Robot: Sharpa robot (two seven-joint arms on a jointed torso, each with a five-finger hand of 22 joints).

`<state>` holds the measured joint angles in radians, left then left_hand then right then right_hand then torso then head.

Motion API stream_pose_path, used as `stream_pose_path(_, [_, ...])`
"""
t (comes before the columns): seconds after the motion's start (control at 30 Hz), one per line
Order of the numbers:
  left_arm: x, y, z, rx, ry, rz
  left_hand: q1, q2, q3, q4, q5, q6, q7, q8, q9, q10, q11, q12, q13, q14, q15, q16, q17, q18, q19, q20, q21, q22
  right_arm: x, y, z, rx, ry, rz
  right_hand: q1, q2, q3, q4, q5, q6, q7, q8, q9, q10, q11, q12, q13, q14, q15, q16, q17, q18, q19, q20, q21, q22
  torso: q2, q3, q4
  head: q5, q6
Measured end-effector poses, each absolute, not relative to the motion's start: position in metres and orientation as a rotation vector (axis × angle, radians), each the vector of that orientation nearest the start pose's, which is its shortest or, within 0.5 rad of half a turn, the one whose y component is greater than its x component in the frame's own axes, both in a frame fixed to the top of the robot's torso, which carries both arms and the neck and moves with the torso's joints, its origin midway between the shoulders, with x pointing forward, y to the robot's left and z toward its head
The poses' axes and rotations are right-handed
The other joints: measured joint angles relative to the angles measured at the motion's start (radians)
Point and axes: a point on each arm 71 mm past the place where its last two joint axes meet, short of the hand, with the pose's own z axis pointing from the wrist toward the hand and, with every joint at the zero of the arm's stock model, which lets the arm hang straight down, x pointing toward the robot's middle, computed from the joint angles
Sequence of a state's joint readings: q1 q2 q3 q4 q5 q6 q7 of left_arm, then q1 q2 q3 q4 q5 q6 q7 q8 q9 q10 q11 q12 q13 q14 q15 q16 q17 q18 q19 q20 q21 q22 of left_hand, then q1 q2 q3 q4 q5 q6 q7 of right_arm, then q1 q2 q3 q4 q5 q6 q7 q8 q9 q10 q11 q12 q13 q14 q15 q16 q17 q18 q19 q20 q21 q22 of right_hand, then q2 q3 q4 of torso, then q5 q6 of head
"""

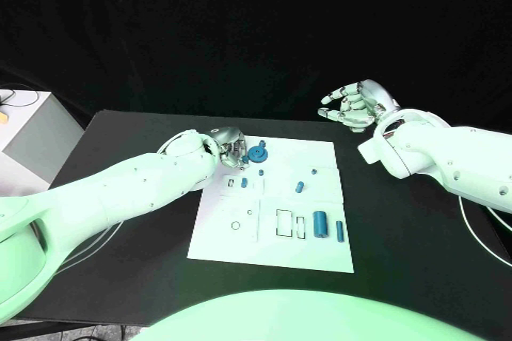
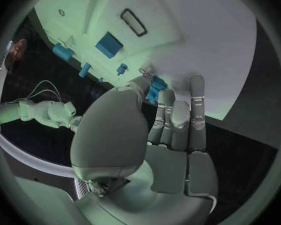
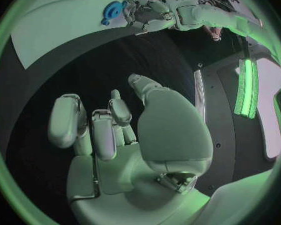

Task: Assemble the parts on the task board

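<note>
From my remote seat, nearest me on the task board [image 1: 219, 245] lie two blue cylinders, a thick one [image 1: 320, 225] and a thin rod [image 1: 340, 231], at about four o'clock from the board's middle, beside an outlined rectangular slot [image 1: 284, 223]. Further up, small blue pieces sit near the centre: one [image 1: 244, 183] just by my left hand and another [image 1: 300, 186] at about two o'clock. At the far edge, around eleven o'clock, my left hand [image 1: 227, 147] sits over the blue gear-like part [image 1: 256, 153]; in the left wrist view the fingers [image 2: 178, 116] curl in around that part [image 2: 156, 89], though I cannot be sure it is firmly pinched rather than only touched. My right hand [image 1: 355, 104] hovers off the board at one o'clock above the tabletop [image 1: 139, 134], fingers loosely curled, holding nothing. To do this step well, I judge I should confirm the grip, keep the gear level, and seat it squarely without nudging the nearby pieces.
</note>
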<state>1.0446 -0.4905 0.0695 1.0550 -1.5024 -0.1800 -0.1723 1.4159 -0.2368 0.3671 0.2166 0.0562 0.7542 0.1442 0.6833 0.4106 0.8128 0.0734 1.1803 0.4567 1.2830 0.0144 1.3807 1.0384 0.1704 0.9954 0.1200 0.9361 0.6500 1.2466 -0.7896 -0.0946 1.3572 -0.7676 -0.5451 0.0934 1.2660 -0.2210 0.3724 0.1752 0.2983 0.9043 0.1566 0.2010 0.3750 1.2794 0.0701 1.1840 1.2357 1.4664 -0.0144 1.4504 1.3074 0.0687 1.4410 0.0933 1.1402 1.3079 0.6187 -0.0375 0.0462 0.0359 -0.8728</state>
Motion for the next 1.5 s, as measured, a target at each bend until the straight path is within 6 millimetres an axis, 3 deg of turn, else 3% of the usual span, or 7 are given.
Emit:
stream_pose_path(0.77, [0.5377,0.1567,-0.2728,0.040,1.897,-0.486,0.036,0.036,0.020,0.008,0.000,0.000,0.000,0.000,-0.009,-0.019,0.002,0.004,0.001,0.000,0.000,0.000,-0.006,0.000,0.000,0.000,0.004,0.007,0.5223,-0.2379,-0.1812,0.510,1.510,0.873,0.000,0.000,0.000,0.000,0.000,0.000,0.000,0.008,0.001,0.000,0.000,0.004,0.001,0.000,0.000,0.000,0.000,0.000,0.000,0.000,0.000,0.000,-0.001,0.0005,-0.0001,0.000,0.000])
stream_pose_path(1.07, [0.5376,0.1570,-0.2723,0.037,1.902,-0.490,0.062,0.062,0.132,0.016,-0.007,0.000,-0.007,-0.009,-0.033,-0.029,-0.004,-0.017,-0.014,-0.009,-0.007,0.000,-0.019,0.000,-0.007,-0.007,0.015,0.018,0.5223,-0.2382,-0.1812,0.510,1.510,0.873,0.000,0.000,0.000,0.000,0.000,0.000,0.000,0.008,0.001,0.000,0.000,0.004,0.001,0.000,0.000,0.000,0.000,0.000,0.000,0.000,0.000,0.000,-0.001,0.0002,0.0001,0.000,0.000])
stream_pose_path(1.4, [0.5365,0.1588,-0.2710,0.031,1.907,-0.502,0.051,0.077,0.250,-0.007,-0.002,0.005,-0.010,-0.019,-0.054,-0.034,-0.009,-0.030,-0.023,-0.022,-0.011,0.000,-0.036,0.000,-0.017,-0.009,0.028,0.030,0.5223,-0.2385,-0.1812,0.510,1.509,0.872,0.000,0.000,0.000,0.000,0.000,0.000,0.000,0.008,0.001,0.000,0.000,0.004,0.001,0.000,0.000,0.000,0.000,0.000,0.000,0.000,0.000,-0.001,-0.001,0.0000,0.0007,0.000,0.000])
stream_pose_path(1.43, [0.5363,0.1589,-0.2709,0.031,1.907,-0.503,0.044,0.085,0.266,-0.008,-0.002,0.005,-0.010,-0.019,-0.135,-0.034,-0.009,-0.030,-0.024,-0.022,-0.011,0.000,-0.037,0.000,-0.020,-0.013,0.030,0.031,0.5223,-0.2386,-0.1812,0.510,1.509,0.872,0.000,0.000,0.000,0.000,0.000,0.000,0.000,0.008,0.001,0.000,0.000,0.004,0.001,0.000,0.000,0.000,0.000,0.000,0.000,0.000,0.000,-0.001,-0.001,0.0000,0.0007,0.000,0.000])
stream_pose_path(1.5, [0.5361,0.1592,-0.2702,0.031,1.906,-0.505,0.037,0.091,0.282,-0.014,-0.002,0.005,-0.010,-0.019,-0.161,-0.034,-0.009,-0.030,-0.025,-0.022,-0.011,0.000,-0.038,0.000,-0.020,-0.013,0.031,0.033,0.5223,-0.2386,-0.1812,0.510,1.509,0.872,0.000,0.000,0.000,0.000,0.000,0.000,0.000,0.008,0.001,0.000,0.000,0.004,0.001,0.000,0.000,0.000,0.000,0.000,0.000,0.000,0.000,-0.001,-0.001,0.0000,0.0006,0.000,0.000])
